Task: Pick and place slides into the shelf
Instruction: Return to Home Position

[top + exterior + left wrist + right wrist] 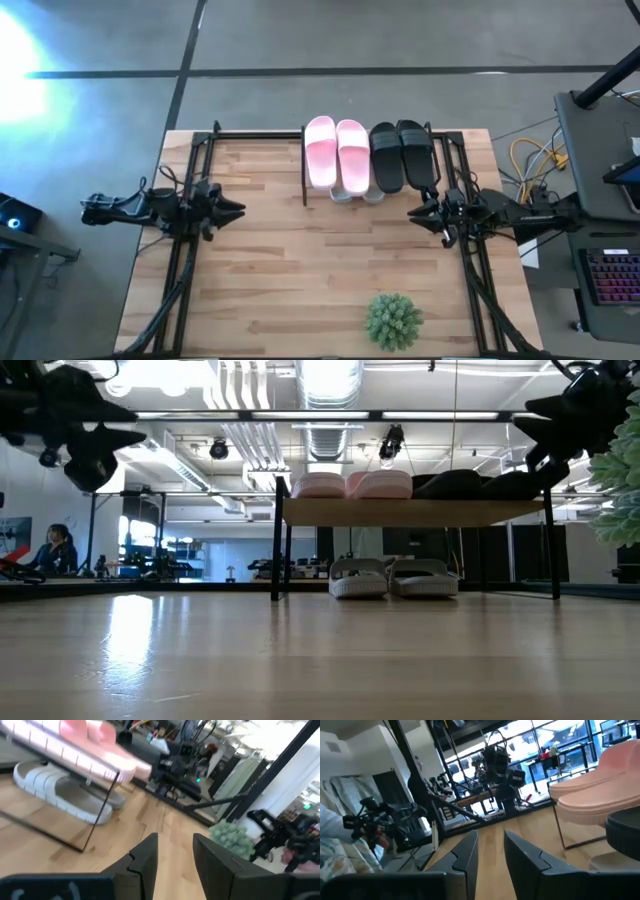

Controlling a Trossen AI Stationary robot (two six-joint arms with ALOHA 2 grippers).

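The shelf (366,190) stands at the table's far middle, a plank (410,512) on a thin black frame. On its top lie the pink slides (336,150) and the black slides (402,153). The grey-white slides (392,577) rest on the table under the plank. My left gripper (238,210) hovers at the table's left, open and empty. My right gripper (412,212) hovers at the right, just near of the shelf, open and empty. Both show their parted fingers in their wrist views, the left (175,862) and the right (490,855).
A small green plant (393,320) stands near the table's near edge, right of the middle. The black arm frames run along the table's left (185,250) and right (480,260) sides. Bare wood lies between the two grippers.
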